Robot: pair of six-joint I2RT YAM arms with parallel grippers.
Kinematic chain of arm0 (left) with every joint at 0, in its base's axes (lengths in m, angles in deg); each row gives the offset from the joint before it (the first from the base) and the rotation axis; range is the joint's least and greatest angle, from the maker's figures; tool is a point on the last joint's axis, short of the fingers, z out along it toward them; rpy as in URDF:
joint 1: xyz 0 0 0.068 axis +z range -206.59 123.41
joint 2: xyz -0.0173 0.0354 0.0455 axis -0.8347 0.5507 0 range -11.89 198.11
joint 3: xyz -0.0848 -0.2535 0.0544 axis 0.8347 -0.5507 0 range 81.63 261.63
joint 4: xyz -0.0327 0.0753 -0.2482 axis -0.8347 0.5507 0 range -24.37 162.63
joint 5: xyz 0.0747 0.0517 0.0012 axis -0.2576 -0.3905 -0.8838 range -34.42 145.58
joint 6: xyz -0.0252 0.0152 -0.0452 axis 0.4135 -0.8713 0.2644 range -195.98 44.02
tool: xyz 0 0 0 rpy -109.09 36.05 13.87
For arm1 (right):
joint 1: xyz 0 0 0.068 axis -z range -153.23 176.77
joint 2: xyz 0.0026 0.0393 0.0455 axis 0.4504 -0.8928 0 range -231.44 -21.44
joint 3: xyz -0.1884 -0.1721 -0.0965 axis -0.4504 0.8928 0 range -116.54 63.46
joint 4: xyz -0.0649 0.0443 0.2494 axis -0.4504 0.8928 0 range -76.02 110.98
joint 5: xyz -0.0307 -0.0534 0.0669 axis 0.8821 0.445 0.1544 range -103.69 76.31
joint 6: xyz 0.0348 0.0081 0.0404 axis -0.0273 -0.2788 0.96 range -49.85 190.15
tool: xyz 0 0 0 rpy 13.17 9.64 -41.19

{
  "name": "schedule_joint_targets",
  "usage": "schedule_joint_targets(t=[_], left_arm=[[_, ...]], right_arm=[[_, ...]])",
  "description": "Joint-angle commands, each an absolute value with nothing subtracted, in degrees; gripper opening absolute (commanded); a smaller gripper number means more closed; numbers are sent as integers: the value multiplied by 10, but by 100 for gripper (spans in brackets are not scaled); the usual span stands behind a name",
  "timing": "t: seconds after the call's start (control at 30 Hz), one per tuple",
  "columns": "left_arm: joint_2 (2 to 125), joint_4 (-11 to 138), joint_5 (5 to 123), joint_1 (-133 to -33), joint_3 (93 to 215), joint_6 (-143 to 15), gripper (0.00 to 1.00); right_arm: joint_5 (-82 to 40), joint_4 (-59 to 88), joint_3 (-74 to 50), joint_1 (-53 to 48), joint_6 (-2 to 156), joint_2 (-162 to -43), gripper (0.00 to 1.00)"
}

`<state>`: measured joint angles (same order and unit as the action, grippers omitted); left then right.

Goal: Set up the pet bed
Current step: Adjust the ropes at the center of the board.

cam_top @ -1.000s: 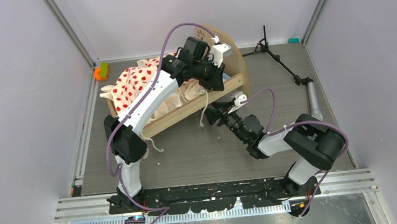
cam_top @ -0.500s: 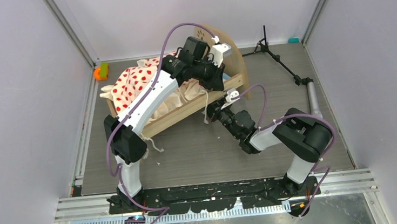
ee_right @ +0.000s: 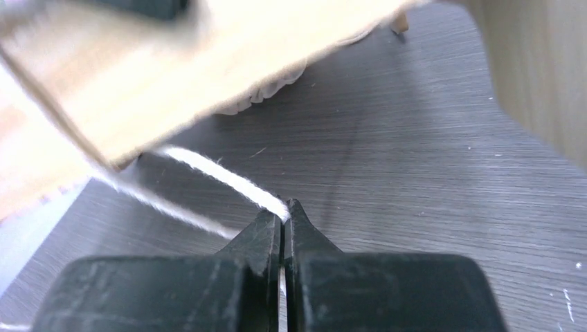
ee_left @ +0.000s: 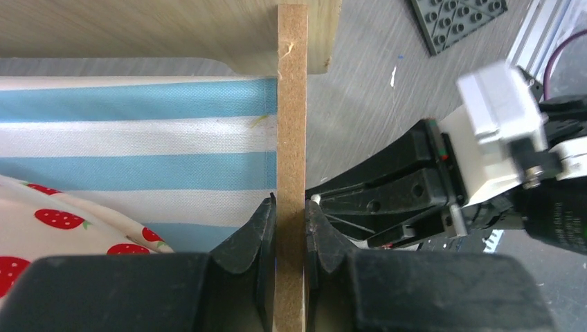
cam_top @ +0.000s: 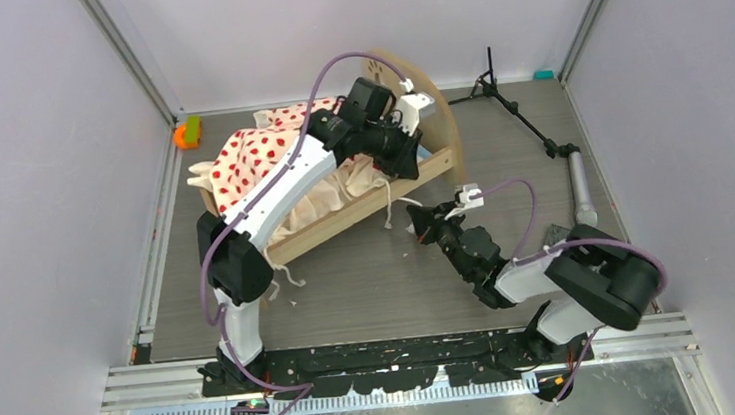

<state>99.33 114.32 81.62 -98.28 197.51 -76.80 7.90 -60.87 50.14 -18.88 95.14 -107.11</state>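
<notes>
1 pet bed (cam_top: 335,220); L tool (ee_left: 291,214) clamps rail (ee_left: 291,104), R tool (ee_right: 284,220) pinches string (ee_right: 221,176).

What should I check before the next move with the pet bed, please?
1. Left gripper clamped on rail: ok.
2. Right gripper shut on string: ok.
3. String's far end free of snags: cannot tell, it runs out of sight under the bed.
4. Mattress flat against rail: ok.
5. Bedding spread evenly: not ok, it is bunched up and the mattress is partly bare.
</notes>
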Motion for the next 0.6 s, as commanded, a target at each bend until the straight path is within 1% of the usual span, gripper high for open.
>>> schedule_joint_targets(t=[0.0, 0.17, 0.27, 0.37, 0.57], left_arm=[[951, 1063, 862, -1022, 1960, -774, 0], [927, 996, 850, -1042, 1859, -747, 0], [919, 966, 849, -1045, 1821, -734, 0], [917, 954, 845, -1050, 1803, -731, 0], [914, 949, 820, -1054, 1765, -744, 0]], right_arm=[[131, -479, 488, -191, 1014, -980, 0], [161, -335, 498, -191, 1045, -856, 0], [146, -225, 487, -191, 1057, -799, 0], [118, -161, 481, -192, 1068, -770, 0], [106, 10, 463, -192, 1117, -730, 0]])
